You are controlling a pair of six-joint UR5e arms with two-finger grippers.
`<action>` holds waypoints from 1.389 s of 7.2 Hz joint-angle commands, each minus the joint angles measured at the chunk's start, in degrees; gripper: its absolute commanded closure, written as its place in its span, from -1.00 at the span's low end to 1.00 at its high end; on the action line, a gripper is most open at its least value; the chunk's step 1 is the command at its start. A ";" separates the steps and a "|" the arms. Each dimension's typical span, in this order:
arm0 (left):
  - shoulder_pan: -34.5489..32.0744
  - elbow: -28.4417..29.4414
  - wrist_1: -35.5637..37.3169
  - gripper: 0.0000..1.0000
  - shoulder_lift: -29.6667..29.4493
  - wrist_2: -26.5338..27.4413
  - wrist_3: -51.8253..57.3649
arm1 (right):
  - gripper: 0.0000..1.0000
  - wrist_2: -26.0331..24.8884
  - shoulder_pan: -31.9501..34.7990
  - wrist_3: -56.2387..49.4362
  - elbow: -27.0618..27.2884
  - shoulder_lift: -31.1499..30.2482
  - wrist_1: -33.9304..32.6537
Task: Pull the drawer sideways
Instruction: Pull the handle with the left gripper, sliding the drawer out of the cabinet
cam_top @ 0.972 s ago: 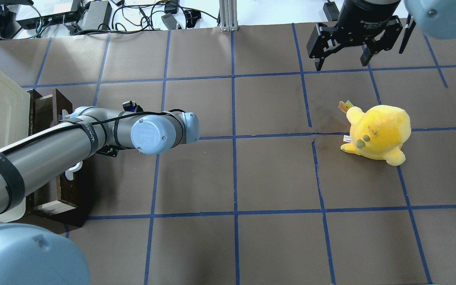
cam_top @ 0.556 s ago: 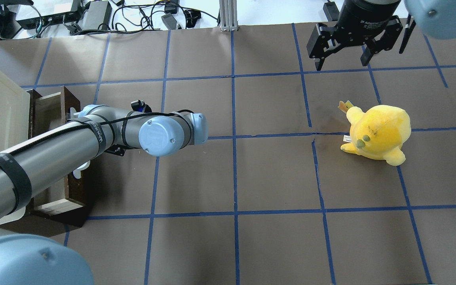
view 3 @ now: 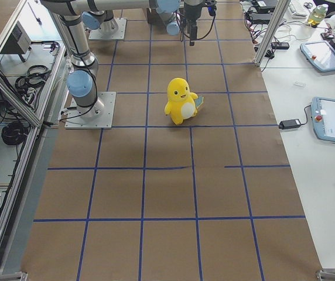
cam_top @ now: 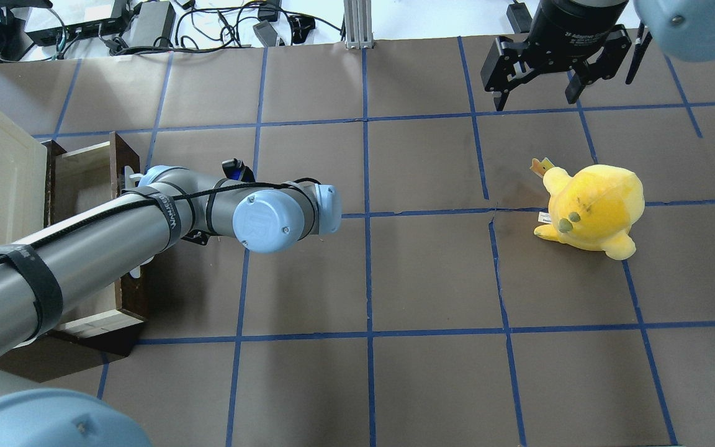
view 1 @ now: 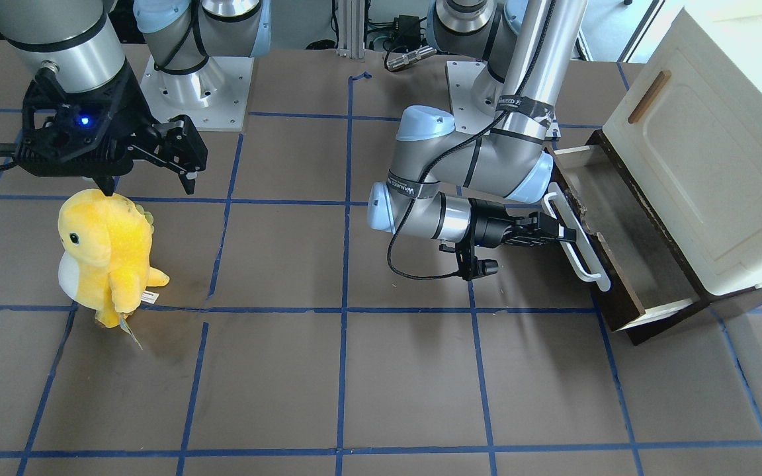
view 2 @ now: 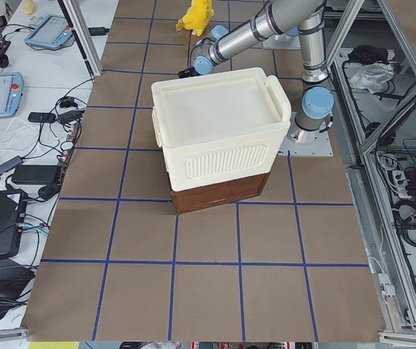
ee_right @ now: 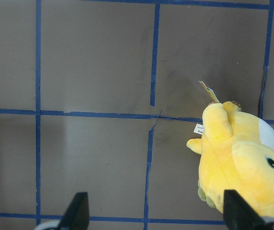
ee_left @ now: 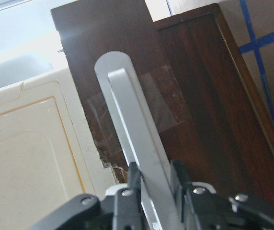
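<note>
Front-facing cam: the drawer (view 1: pixel 631 266) sits out at 3 o'clock, partway open under the cream cabinet (view 1: pixel 705 165), with its pale tray showing. The left gripper (view 1: pixel 565 235) is clamped onto its white bar handle (view 1: pixel 587 261), roughly mid-bar. The right gripper (view 1: pixel 148 186) hangs at 10 o'clock with its jaws spread and nothing in them, just above the yellow plush (view 1: pixel 106 254). Overhead: the drawer's at 9 o'clock, and the left arm (cam_top: pixel 84 248) covers most of the handle, so you can't see the grip from there. The right gripper is up at 1 o'clock, spread wide, and the plush at 3 o'clock is apart from it. Left-side cam: just the cabinet's back and the brown base (view 2: pixel 219 193) under it, drawer front hidden. Right-side cam: plush near centre, grippers too small to judge. Left wrist cam: fingers (ee_left: pixel 133 187) pressed on both sides of the white bar, dark wood front behind. Right wrist cam: fingertips far apart at 6 o'clock, plush at 4 o'clock.
</note>
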 commanded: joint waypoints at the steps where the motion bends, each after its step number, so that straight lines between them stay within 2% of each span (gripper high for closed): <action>1: -0.61 0.05 -0.11 0.65 0.00 -0.12 -0.01 | -1.00 0.00 0.00 0.00 0.00 0.00 0.00; 2: -0.61 0.05 -0.11 0.59 0.09 -0.04 0.08 | -1.00 0.00 0.00 0.00 0.00 0.00 0.00; 3: -0.61 0.05 -0.02 0.39 0.35 -0.21 0.08 | -1.00 0.00 0.00 0.00 0.00 0.00 0.00; 4: -0.61 0.22 0.24 -0.88 0.79 -0.30 -0.01 | -1.00 -0.08 0.00 0.00 0.00 0.00 0.00; 5: -0.88 1.61 0.33 -1.00 1.31 -4.21 -0.18 | -1.00 0.00 0.00 0.00 0.00 0.00 0.00; 6: -1.05 4.76 0.16 -0.86 2.19 -10.43 1.64 | -1.00 0.00 0.00 0.00 0.00 0.00 0.00; 7: -1.58 6.79 0.33 -0.85 3.85 -13.54 7.84 | -1.00 0.00 0.00 0.00 0.00 0.00 0.00; 10: -0.97 15.13 1.20 -0.85 11.92 -33.63 21.48 | -1.00 -0.08 0.00 0.00 0.00 0.00 0.00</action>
